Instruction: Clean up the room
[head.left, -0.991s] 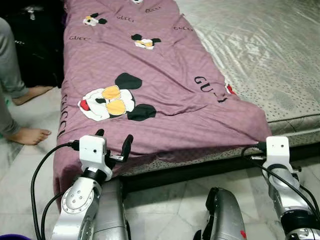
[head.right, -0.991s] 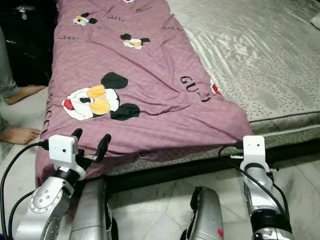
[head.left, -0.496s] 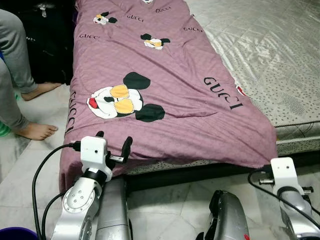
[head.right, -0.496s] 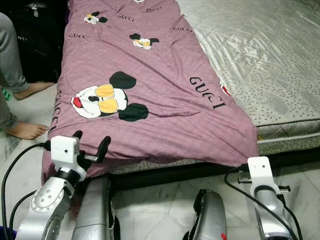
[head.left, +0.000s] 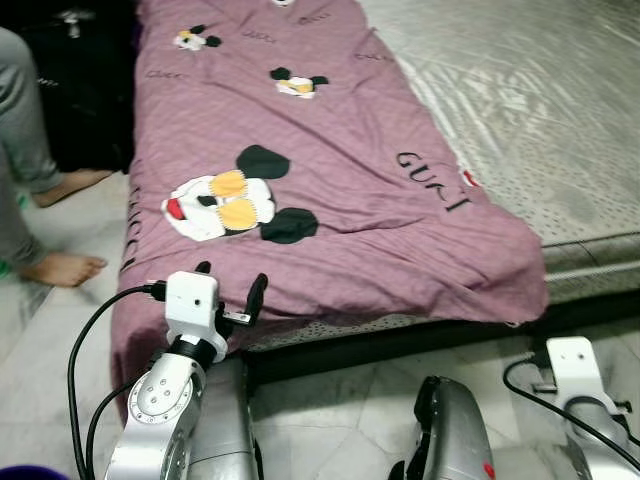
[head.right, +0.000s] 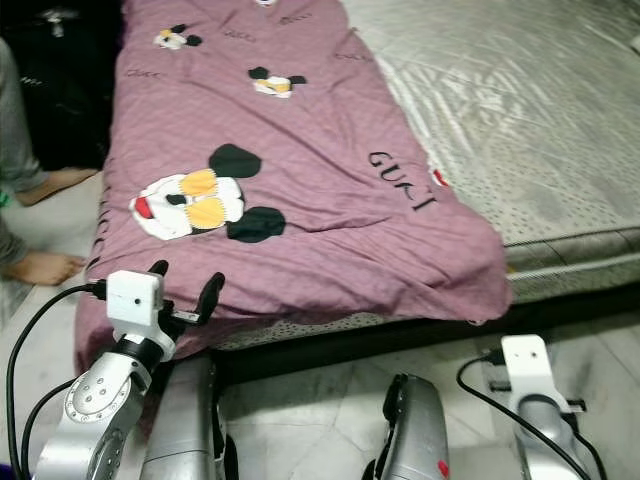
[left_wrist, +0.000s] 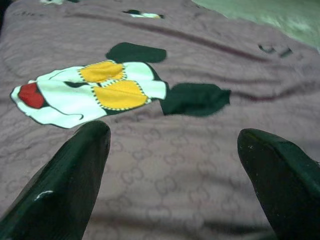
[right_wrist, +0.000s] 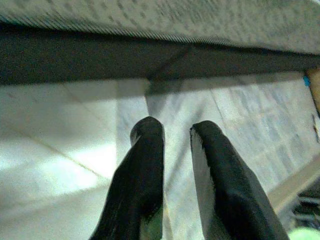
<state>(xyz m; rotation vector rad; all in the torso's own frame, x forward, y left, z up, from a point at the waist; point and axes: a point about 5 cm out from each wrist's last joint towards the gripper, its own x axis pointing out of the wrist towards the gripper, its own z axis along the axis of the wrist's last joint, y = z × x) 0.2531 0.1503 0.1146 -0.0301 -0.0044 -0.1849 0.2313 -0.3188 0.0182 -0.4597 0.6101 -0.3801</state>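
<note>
A purple blanket (head.left: 320, 170) printed with cartoon mice lies along the left side of a grey mattress (head.left: 540, 110), and its end hangs over the foot of the bed. My left gripper (head.left: 228, 285) is open just in front of that hanging edge, with nothing between its fingers; the left wrist view looks over the blanket (left_wrist: 200, 150) past both fingers (left_wrist: 65, 185). Low at the right, below the blanket's corner (head.left: 525, 305), is my right arm's wrist (head.left: 568, 362). In the right wrist view the right gripper (right_wrist: 176, 132) is partly open and empty, over the marble floor (right_wrist: 60, 165) by the bed's dark base (right_wrist: 75, 60).
A person stands at the left of the bed, with a grey trouser leg (head.left: 25, 140) and a bare foot (head.left: 62, 268) on the floor. Dark furniture (head.left: 85, 90) stands behind them. My own legs (head.left: 455, 430) are close to the bed's foot. A cable (head.left: 85, 340) loops from the left wrist.
The right gripper has dropped down and away from the blanket's corner, which now hangs free. The left gripper has stayed put. The camera has shifted a little.
</note>
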